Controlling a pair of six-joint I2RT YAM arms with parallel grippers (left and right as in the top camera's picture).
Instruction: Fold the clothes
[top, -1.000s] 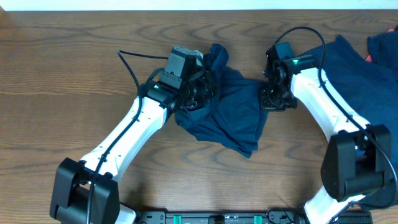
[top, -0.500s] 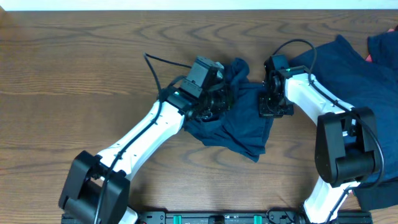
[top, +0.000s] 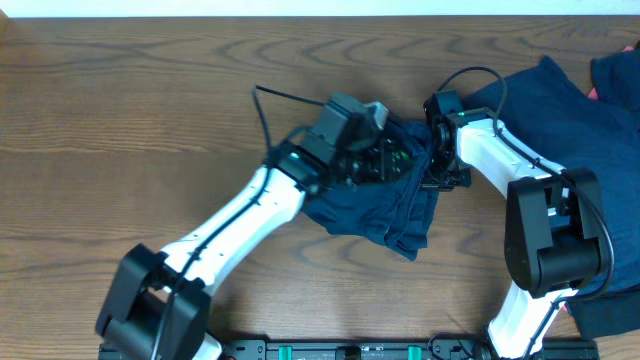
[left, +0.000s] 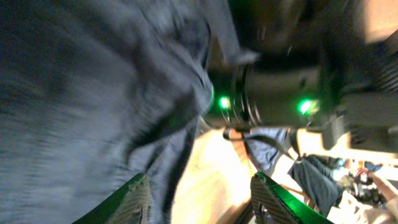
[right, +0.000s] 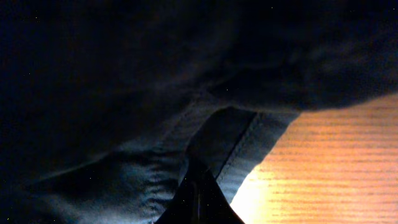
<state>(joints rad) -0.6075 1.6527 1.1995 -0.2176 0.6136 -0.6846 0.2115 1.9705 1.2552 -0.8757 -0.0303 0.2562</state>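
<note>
A wrinkled navy garment (top: 350, 205) lies bunched in the middle of the table, its left part folded over toward the right. My left gripper (top: 395, 160) hovers over its upper right part. In the left wrist view this gripper (left: 202, 186) stands open. The cloth (left: 81, 93) hangs against the left finger (left: 134, 202), and bare wood shows in the gap. My right gripper (top: 435, 178) is at the garment's right edge. In the right wrist view it (right: 199, 180) is shut, with the cloth's stitched hem (right: 239, 146) pinched at its tip.
More navy clothes (top: 560, 100) lie heaped along the table's right side, with another piece (top: 618, 75) at the far right corner. The two wrists are almost touching above the garment. Bare wooden table (top: 120, 120) spreads to the left.
My left arm has swung to the right, carrying the garment's left part over toward the right gripper. Its jaws have opened and let the cloth go. The right gripper stays shut.
</note>
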